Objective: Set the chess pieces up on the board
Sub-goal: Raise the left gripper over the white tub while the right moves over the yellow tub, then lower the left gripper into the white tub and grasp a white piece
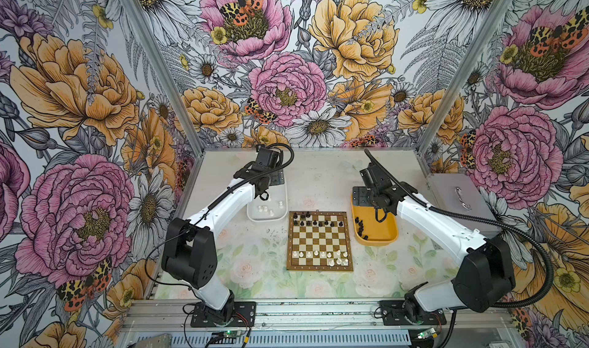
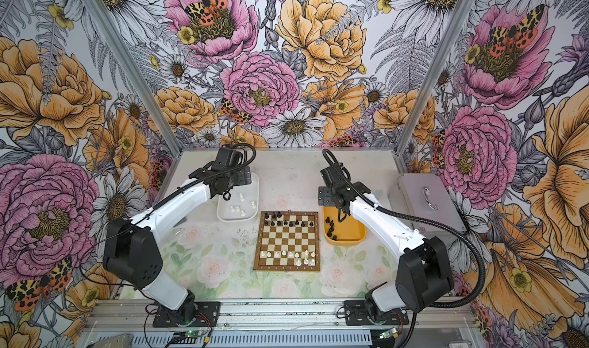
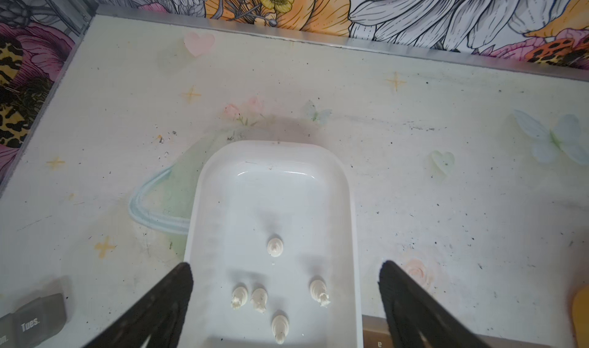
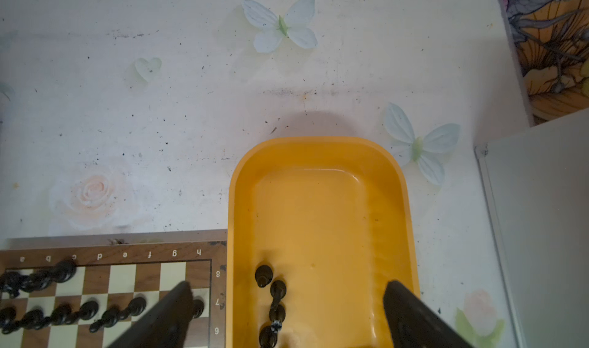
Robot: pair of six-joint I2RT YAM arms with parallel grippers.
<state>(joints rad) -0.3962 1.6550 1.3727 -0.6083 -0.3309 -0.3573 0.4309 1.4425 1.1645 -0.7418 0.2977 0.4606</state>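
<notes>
The left pincer (image 3: 286, 266) is hanging with its two black jaws spread wide and gripping nothing, above one end of a white rounded-rectangular plastic tray (image 3: 197, 203). Five glossy white chess pieces (image 3: 275, 247) are sitting loose in that tray, well apart from the jaws. The right pincer (image 4: 288, 285) is likewise gaping wide and holding nothing, above a yellow rounded-rectangular plastic tray (image 4: 242, 187). A few black chess pieces (image 4: 278, 289) are sitting in a line along the side of this tray nearest the board. Between the two trays, just beside the yellow one, a small square chessboard of brown and cream checks with a brown wooden border (image 1: 319, 241) is lying flat on the pale flower-printed counter (image 1: 261, 266). In both top views, black pieces (image 1: 315, 223) are partly filling its two far rows and white pieces (image 1: 323, 254) its two near rows. A grey metal box with a handle (image 1: 459, 196) is sitting at the counter's right edge.
</notes>
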